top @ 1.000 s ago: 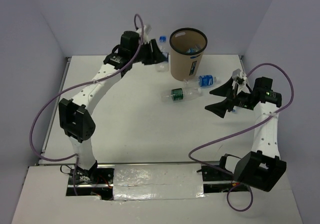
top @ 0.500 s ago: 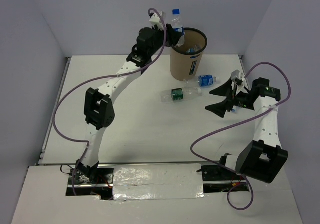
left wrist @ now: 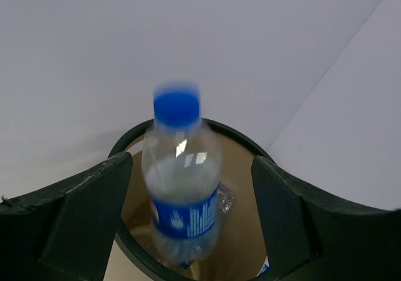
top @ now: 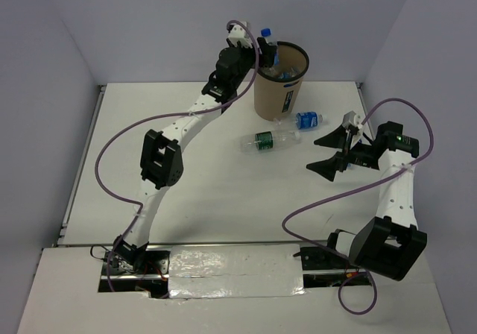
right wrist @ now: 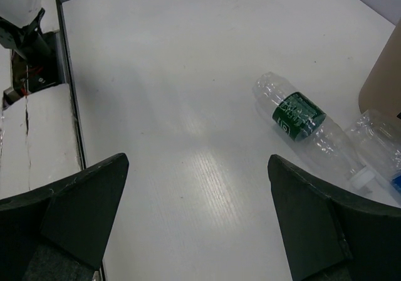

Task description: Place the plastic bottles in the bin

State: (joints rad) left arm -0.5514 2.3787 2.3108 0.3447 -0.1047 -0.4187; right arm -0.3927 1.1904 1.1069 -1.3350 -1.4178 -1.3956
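Left claw (left wrist: pixel 191 162), spread, flanks a blurred clear plastic bottle (left wrist: pixel 182 193), blue-capped and blue-labelled, over the tan cylindrical bin (left wrist: pixel 241 187); top view hides their gap. Right claw (right wrist: pixel 198 162): spread.

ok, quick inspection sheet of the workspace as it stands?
Surface: white table, three bottles lying on it, one mostly hidden behind the right gripper.
Job's things: bin upright, more bottles inside; blue-cap bottle over its mouth, blurred; green-label bottle and blue-label bottle lying beside the bin.
Clutter: nothing seen.
Grippers: left gripper open, gaps either side of the blue-cap bottle; right gripper open, above the table.
Cables: purple cables loop off both arms, away from the bottles.
Surroundings: plain walls; foil tape at near edge.
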